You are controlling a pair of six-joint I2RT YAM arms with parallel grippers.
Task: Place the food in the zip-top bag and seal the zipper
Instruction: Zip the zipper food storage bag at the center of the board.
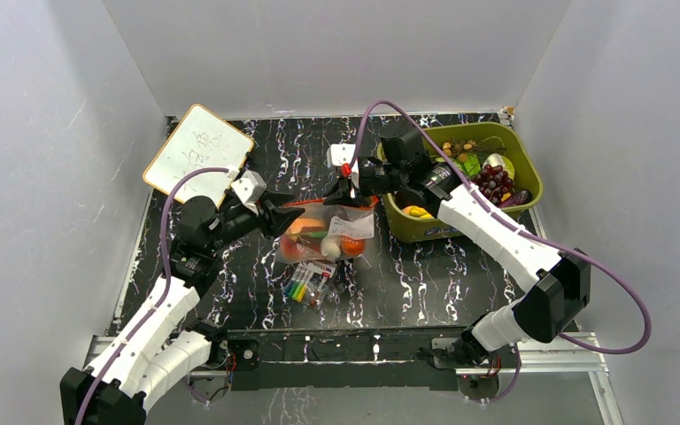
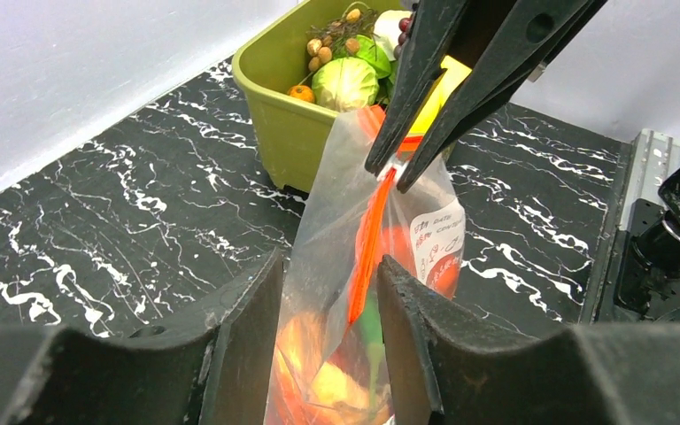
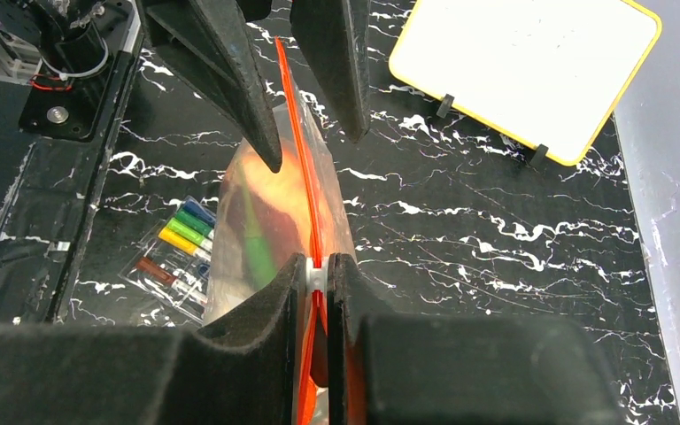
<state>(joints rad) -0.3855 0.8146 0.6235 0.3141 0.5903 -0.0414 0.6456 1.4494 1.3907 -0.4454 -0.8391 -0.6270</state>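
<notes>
Zip-top bag (image 1: pixel 328 232) lies mid-table between the two arms, mouth edge raised. Food (image 1: pixel 351 246) is inside, showing orange, red and green through the film. More toy produce sits in the olive bin (image 2: pixel 292 133) just right of the bag. Zipper (image 3: pixel 305 195) reads as one straight red-orange line only from the left end to the white tab in the right wrist view, so probably pressed together there, with its edges still apart past the tab; the stretch under the fingers is hidden. Right gripper (image 3: pixel 317 274) is clenched on the zipper at a small white tab (image 2: pixel 396 164). Left gripper (image 2: pixel 329 266) is released, fingers standing either side of the strip at the opposite end, apparently not touching it. Step in hand, as judged: finishing the seal. To do it well, pinch the left end first as an anchor, keep the strip taut and level, and draw the tab along the strip's own line, not upward, or the loaded bag will lift and twist. Marker pack (image 1: pixel 305 285) lies just in front of the bag; whiteboard (image 1: pixel 197 152) well apart.
</notes>
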